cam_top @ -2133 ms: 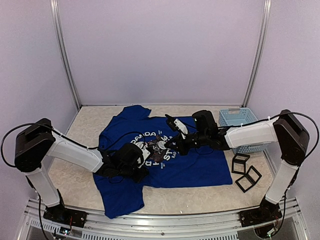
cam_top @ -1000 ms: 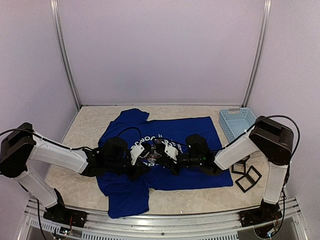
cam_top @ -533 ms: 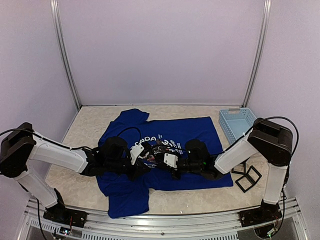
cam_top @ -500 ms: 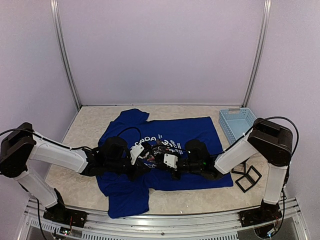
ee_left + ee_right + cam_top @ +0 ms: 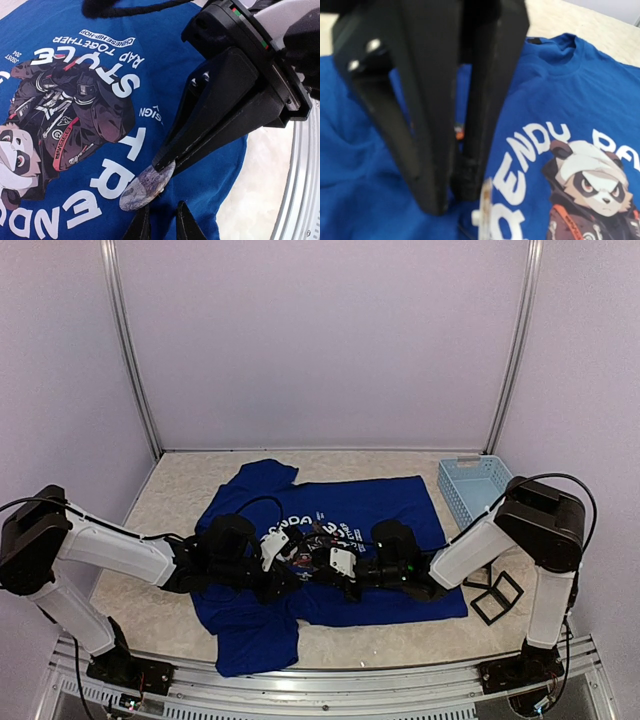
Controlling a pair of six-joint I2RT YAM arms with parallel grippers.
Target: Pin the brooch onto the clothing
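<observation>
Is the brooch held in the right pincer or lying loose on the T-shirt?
Held. In the left wrist view the right pincer clamps the brooch by its edge, tips closed, over the T-shirt lettering.

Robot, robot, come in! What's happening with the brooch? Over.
Right gripper shut on brooch, low over T-shirt lettering. Left gripper slightly open beside it. Pin hidden; nothing blocking.

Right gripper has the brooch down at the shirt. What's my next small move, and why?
Probably ease the right gripper down to press the brooch into the shirt: it's pinched at the tips, tilted over the white lettering, and the left gripper sits beside it, slightly open.
</observation>
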